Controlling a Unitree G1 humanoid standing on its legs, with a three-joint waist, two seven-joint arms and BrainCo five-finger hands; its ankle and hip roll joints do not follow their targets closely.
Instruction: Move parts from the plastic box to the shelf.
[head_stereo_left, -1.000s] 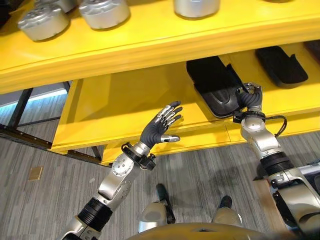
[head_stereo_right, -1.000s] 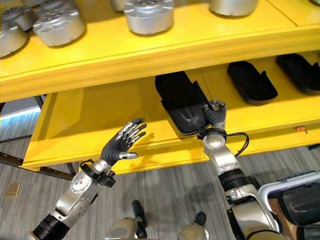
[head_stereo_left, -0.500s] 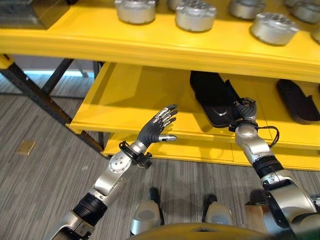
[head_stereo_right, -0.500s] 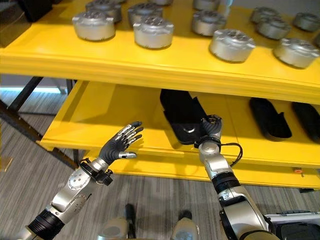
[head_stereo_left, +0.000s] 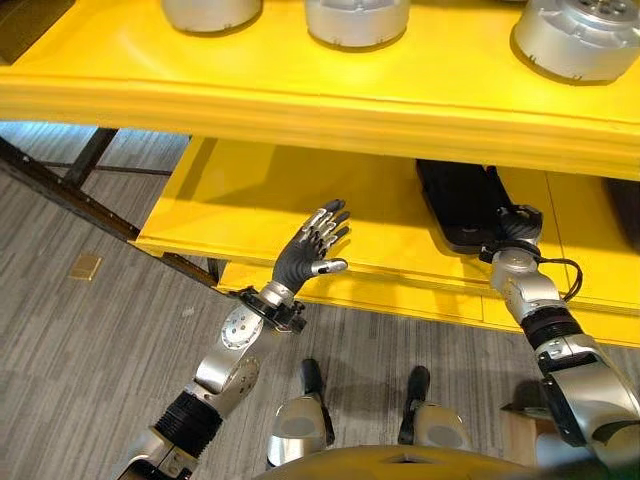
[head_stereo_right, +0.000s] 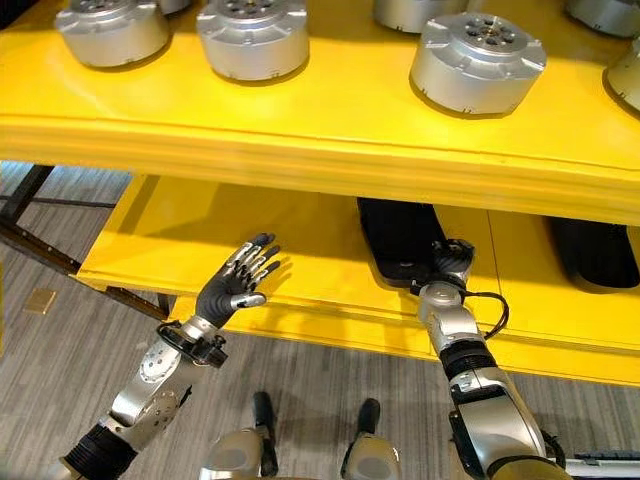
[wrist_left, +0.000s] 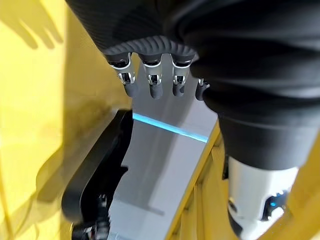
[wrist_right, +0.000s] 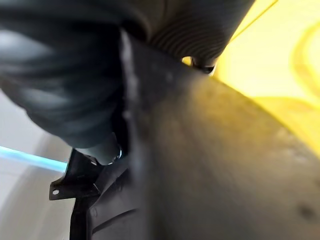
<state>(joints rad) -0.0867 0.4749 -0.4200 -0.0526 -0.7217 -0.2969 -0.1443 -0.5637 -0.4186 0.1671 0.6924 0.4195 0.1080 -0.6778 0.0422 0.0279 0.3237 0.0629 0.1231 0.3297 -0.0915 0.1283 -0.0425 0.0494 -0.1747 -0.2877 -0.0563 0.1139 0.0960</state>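
My right hand (head_stereo_right: 455, 258) still grips the black part (head_stereo_right: 400, 238) on the middle shelf (head_stereo_right: 300, 262). My left hand (head_stereo_left: 312, 250) stays raised, fingers spread, empty. The camera has shifted.

A bright yellow shelf (head_stereo_right: 330, 140) has three tiers. On its upper tier sit round metal parts (head_stereo_right: 478, 62) in plain matte silver-grey, with small dark holes on their tops. On the middle tier lies a flat black part (head_stereo_right: 398, 238), plain and slightly glossy, and a second black part (head_stereo_right: 597, 252) lies further along the same tier. Below the shelf, the floor (head_stereo_right: 60, 360) is grey with fine lengthwise streaks, and a small tan square patch (head_stereo_right: 40, 300) lies on it. The left hand (head_stereo_right: 232, 288) in front of the shelf is dark grey with silver fingers; the right hand (head_stereo_right: 452, 260), at the near end of the black part, is dark and ribbed.
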